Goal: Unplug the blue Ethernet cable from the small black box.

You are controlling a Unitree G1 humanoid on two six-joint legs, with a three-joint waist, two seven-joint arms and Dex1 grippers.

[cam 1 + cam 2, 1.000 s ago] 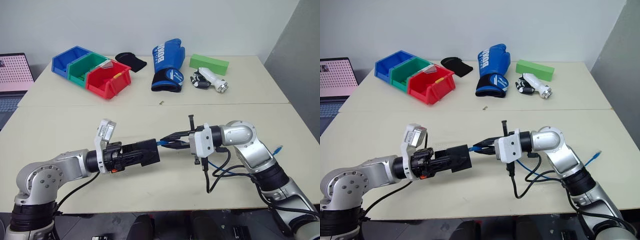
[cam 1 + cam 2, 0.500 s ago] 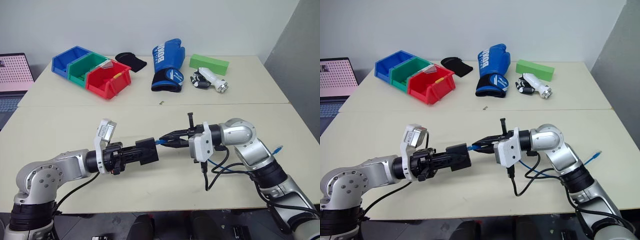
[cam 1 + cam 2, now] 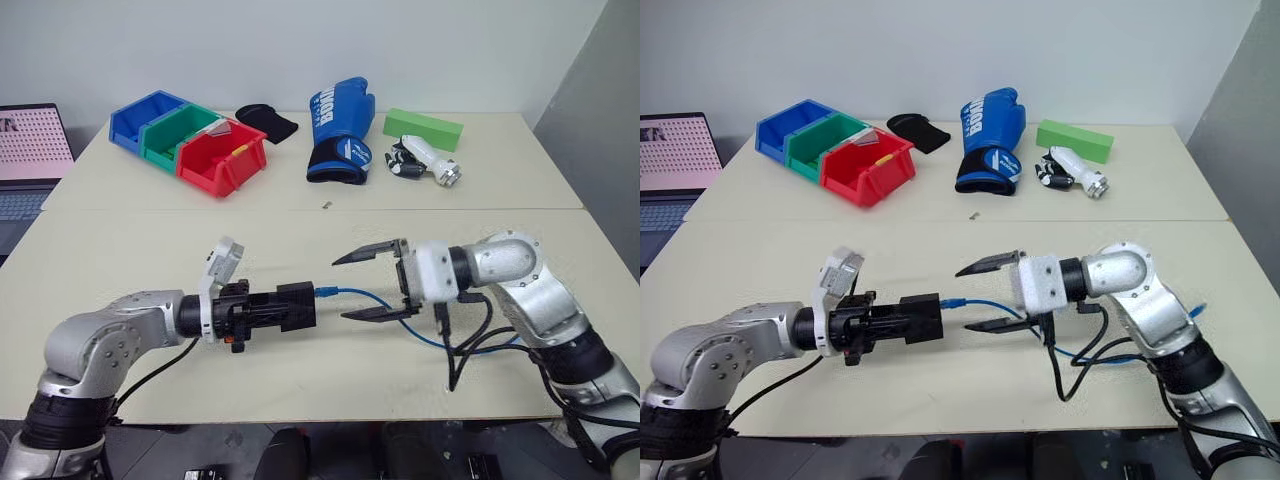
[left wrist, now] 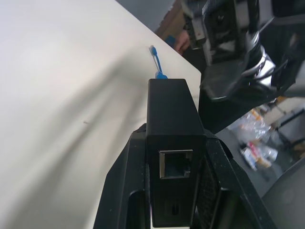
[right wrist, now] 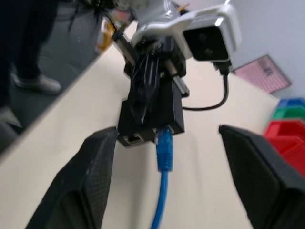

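The left end effector [image 3: 268, 308] is clenched on the small black box [image 3: 296, 305], holding it above the worktop [image 3: 300, 225]. The blue cable [image 3: 362, 297] has its plug at the box's port, still seated. The right end effector [image 3: 362, 285] is released, its fingers [image 3: 365, 252] spread wide around the cable without touching it

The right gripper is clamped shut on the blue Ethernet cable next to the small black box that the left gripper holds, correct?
Not quite. The right gripper stands wide open, one finger on each side of the blue Ethernet cable, not touching it, as the left eye view shows. The left gripper does hold the small black box.
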